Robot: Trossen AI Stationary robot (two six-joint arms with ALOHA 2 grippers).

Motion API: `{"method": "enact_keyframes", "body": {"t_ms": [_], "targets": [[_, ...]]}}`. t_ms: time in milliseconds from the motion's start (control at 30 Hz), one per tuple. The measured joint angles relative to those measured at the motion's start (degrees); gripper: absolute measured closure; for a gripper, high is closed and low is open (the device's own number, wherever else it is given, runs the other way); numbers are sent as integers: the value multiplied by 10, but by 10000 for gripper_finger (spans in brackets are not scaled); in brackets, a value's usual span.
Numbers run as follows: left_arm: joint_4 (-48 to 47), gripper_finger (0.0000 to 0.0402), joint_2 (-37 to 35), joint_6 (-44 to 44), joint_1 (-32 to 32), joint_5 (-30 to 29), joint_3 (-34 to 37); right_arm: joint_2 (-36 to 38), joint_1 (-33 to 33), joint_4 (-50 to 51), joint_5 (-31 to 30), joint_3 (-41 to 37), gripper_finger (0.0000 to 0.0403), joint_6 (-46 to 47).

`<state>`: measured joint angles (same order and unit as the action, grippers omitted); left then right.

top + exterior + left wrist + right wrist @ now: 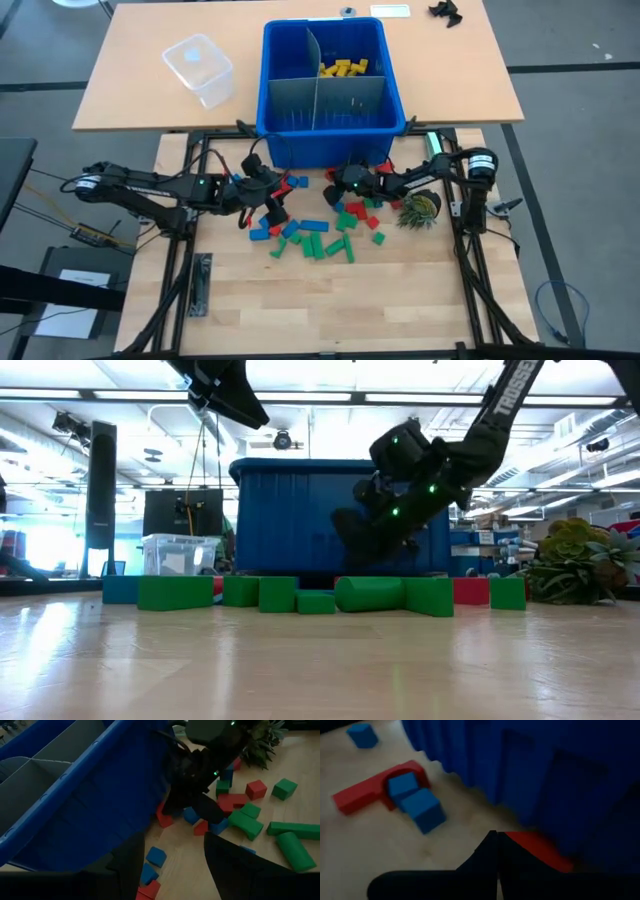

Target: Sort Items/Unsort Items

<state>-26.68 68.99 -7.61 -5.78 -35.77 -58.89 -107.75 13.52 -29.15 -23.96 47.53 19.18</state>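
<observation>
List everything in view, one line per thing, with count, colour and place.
blue bin: one, blue, back of the wooden table, with grey dividers.
yellow blocks: several, yellow, in the bin's rear right compartment.
loose blocks: many, red, green and blue, scattered on the table in front of the bin.
clear container: one, clear, left of the bin.
toy plant: one, green, right of the loose blocks.
left gripper: open, low over the blocks near the bin's left front.
right gripper: shut, by the bin's front wall.

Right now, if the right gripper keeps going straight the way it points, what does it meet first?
Probably the red block just ahead of the right gripper, lying against the blue bin wall; depth is unclear.
</observation>
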Motion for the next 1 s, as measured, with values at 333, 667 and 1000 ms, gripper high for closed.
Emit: {"method": "enact_keyframes", "body": {"t_ms": [333, 667, 1000], "targets": [[-2, 188, 0, 1, 0, 0, 0, -26, 15, -5, 22, 2, 401, 0], [-2, 188, 0, -1, 0, 0, 0, -19, -29, 3, 117, 3, 401, 6], [-1, 188, 0, -1, 0, 0, 0, 7, -91, 3, 262, -2, 401, -39]]}}
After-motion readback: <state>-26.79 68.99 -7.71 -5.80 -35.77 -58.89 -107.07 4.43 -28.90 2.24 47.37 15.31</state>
